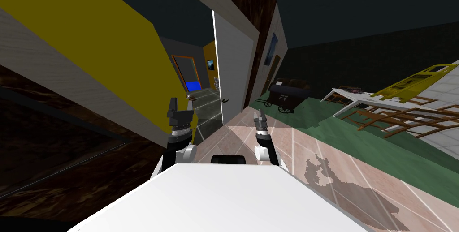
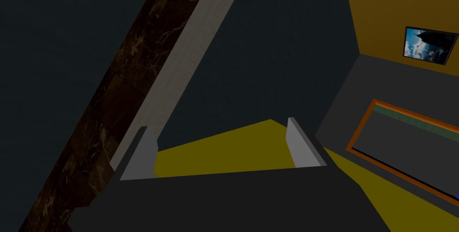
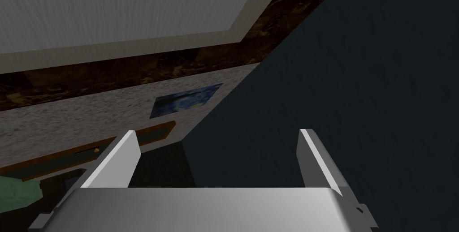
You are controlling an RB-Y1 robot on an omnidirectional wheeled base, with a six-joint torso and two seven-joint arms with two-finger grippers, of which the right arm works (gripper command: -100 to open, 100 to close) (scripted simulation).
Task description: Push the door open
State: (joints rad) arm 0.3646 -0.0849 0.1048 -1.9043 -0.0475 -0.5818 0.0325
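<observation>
a yellow wall (image 1: 94,41) with a pale wood-grain band along it runs down the left side, and its yellow also shows between the fingers in the left wrist view (image 2: 233,153). a pinkish tiled floor (image 1: 322,153) spreads ahead and to the right, meeting a green floor (image 1: 322,122) further out. a dark brown marbled band (image 1: 244,1) edged with pale trim runs over the doorway.

the door (image 1: 234,63) is a plain light grey slab straight ahead, just right of the yellow wall's end. it stands swung away from that wall, so the gap between them shows a further room with a grey tiled floor and an orange-framed opening (image 1: 187,73) with a blue patch low in it. the door is well apart from both grippers and touched by neither.

off to the right, a white table (image 1: 347,95) stands on the green floor, with brown wooden frames (image 1: 403,117) and a yellow frame (image 1: 417,80) lying slanted beside it. a dark cart (image 1: 287,95) on spoked wheels stands near the speckled wall right of the door.

the left gripper (image 1: 181,103) is raised in front of the yellow wall's end; in its wrist view (image 2: 217,126) the two fingers stand wide apart with nothing between them. the right gripper (image 1: 259,116) is up over the tiled floor, below and right of the door's lower edge; its fingers (image 3: 217,131) are likewise spread wide and hold nothing.

a blue picture (image 1: 272,48) hangs on the speckled wall, also seen past the right gripper (image 3: 186,99). a smaller picture (image 1: 210,65) hangs on the orange wall in the far room (image 2: 429,45). a small dark handle (image 1: 225,100) sits low on the door's left edge.
</observation>
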